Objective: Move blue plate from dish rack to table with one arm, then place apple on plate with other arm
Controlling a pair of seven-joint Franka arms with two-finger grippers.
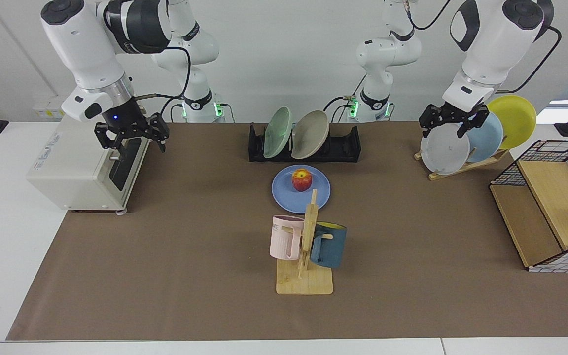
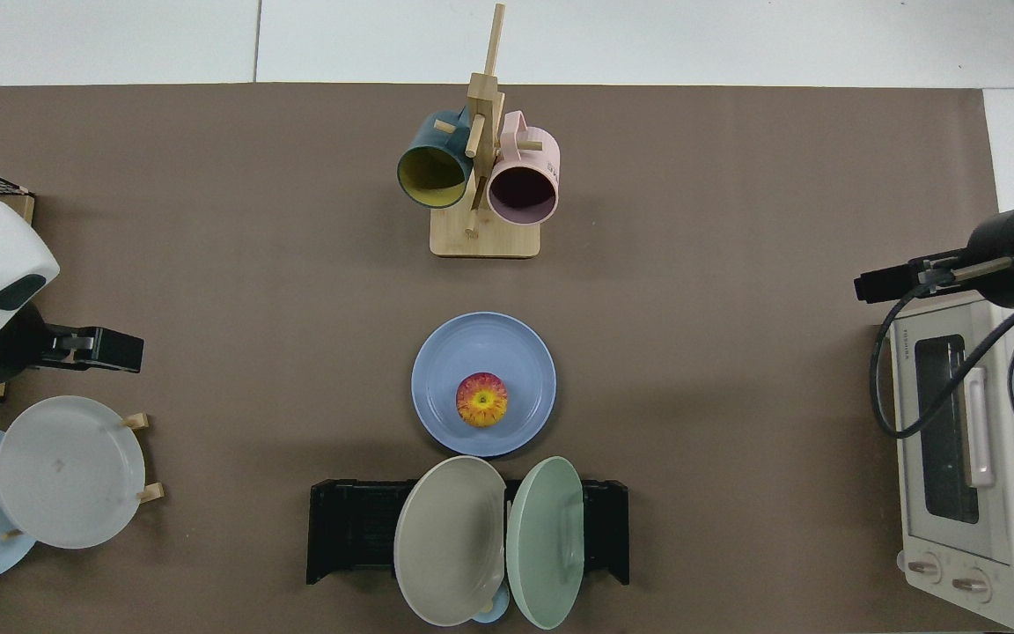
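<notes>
One red-and-yellow apple (image 1: 301,179) — on matte periwinkle blue plate (image 1: 284,195).

The plate (image 1: 301,195) lies flat on the tabletop (image 1: 190,256) with the apple (image 1: 301,179) on it, the dish rack (image 1: 304,146) just behind, the mug tree (image 1: 306,256) just before it.
</notes>
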